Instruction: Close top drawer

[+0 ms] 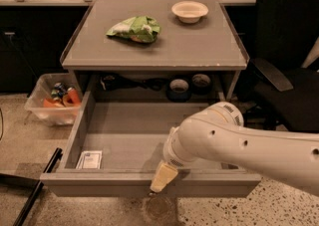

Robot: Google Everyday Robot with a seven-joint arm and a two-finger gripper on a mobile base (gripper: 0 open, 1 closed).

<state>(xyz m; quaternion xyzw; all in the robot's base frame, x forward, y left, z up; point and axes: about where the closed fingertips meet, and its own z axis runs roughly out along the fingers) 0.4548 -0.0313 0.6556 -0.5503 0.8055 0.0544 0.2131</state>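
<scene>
The top drawer [114, 135] is a wide grey tray pulled fully out from under the grey cabinet top [159, 46]. A small white packet [89, 160] lies in its front left corner. My white arm reaches in from the right. My gripper [160, 179] hangs over the middle of the drawer's front panel [99, 185], its cream tip pointing down against the panel's top edge. The knob just shows below the gripper's tip and below the panel's visible face. The two lower drawers are out of view.
A green bag [135, 28] and a cream bowl [189, 11] lie on the cabinet top. A clear bin of cans [52, 100] stands on the floor at left. A black office chair [286, 70] is at right. A dark bar [35, 190] lies on the floor at front left.
</scene>
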